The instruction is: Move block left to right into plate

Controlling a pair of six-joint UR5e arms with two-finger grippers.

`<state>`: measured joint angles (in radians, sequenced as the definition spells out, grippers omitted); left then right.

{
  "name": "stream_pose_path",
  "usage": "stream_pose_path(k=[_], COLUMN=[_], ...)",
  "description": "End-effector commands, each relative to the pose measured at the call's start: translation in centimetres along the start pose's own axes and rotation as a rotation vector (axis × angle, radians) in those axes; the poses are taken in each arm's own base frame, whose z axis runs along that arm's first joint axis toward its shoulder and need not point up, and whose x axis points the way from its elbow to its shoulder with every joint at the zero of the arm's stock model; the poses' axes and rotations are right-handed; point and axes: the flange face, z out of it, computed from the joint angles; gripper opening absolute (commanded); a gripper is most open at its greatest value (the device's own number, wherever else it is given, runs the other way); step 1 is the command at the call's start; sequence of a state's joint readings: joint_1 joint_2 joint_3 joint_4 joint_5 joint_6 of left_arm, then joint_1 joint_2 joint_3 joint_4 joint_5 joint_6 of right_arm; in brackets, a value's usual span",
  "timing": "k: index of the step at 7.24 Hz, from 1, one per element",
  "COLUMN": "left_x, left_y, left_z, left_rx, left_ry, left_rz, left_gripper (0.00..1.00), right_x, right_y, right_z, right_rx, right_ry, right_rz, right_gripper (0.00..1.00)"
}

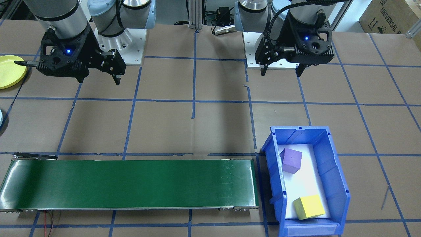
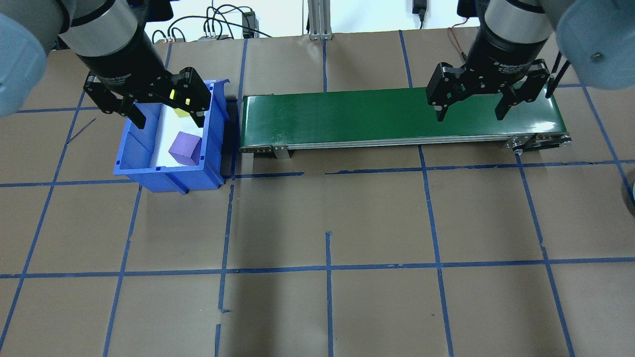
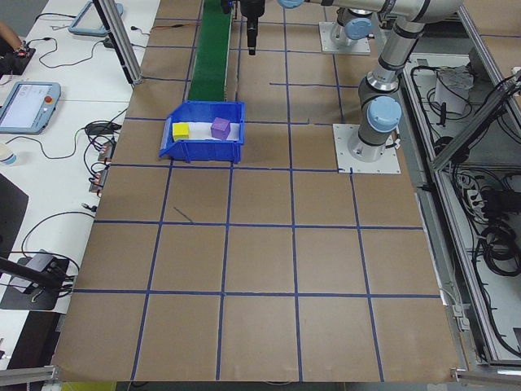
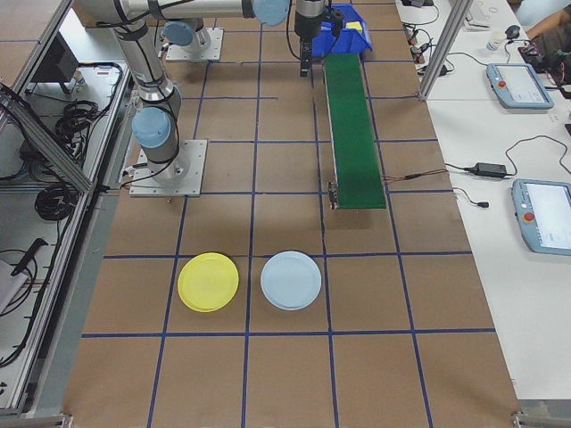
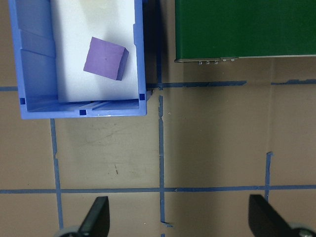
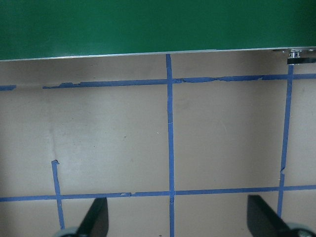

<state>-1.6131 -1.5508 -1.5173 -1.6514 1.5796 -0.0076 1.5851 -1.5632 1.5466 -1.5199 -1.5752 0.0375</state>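
Note:
Two blocks lie in a blue bin [image 1: 335,171]: a purple block [image 1: 291,160] and a yellow block [image 1: 308,206]. In the left wrist view the purple block [image 5: 105,58] sits at the upper left. My left gripper [image 2: 168,121] hangs open and empty above the bare table on my side of the bin, touching nothing. The yellow plate [image 4: 208,282] lies flat on the table at my right end, also seen as the yellow plate [image 1: 10,70]. Open and empty, my right gripper [image 2: 470,118] hovers by the right end of the green conveyor belt [image 2: 397,116].
A light blue plate [image 4: 291,280] lies beside the yellow one, past the belt's right end. The belt runs from the bin toward the plates. Brown paper with blue tape lines covers the table. Operator desks with tablets line the far side.

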Motion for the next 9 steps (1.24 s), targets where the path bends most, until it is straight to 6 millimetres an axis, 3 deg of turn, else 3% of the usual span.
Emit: stream_pose_path(k=[1,2,3,4,5,6,7,9], left_x=[0.0,-0.5,-0.6,-0.8,-3.7,-7.9,-9.8,-12.7], left_y=[0.0,-0.4,-1.7,-4.6,-9.3,-13.9,-17.3,-24.0], left_z=[0.0,-0.6,0.7,1.4,4.7,8.9,12.1,15.7], left_rx=[0.002,0.021,0.009,0.074,0.115,0.146,0.136,0.137], left_ry=[0.0,0.027,0.053,0.038,0.025,0.02,0.015,0.01], left_rz=[0.017,-0.017,-0.015,-0.012,-0.044,-0.076,-0.059,-0.06], left_gripper=[1.0,1.0,1.0,1.0,1.0,1.0,1.0,1.0], right_x=[0.0,0.0,0.0,0.0,0.0,0.0,0.0,0.0], right_y=[0.0,0.0,0.0,0.0,0.0,0.0,0.0,0.0], right_z=[0.0,0.0,0.0,0.0,0.0,0.0,0.0,0.1], right_rx=[0.001,0.001,0.001,0.001,0.001,0.001,0.001,-0.001], right_ry=[0.002,0.002,0.002,0.002,0.002,0.002,0.002,0.002], right_rz=[0.0,0.0,0.0,0.0,0.0,0.001,0.001,0.001], right_gripper=[1.0,1.0,1.0,1.0,1.0,1.0,1.0,1.0])
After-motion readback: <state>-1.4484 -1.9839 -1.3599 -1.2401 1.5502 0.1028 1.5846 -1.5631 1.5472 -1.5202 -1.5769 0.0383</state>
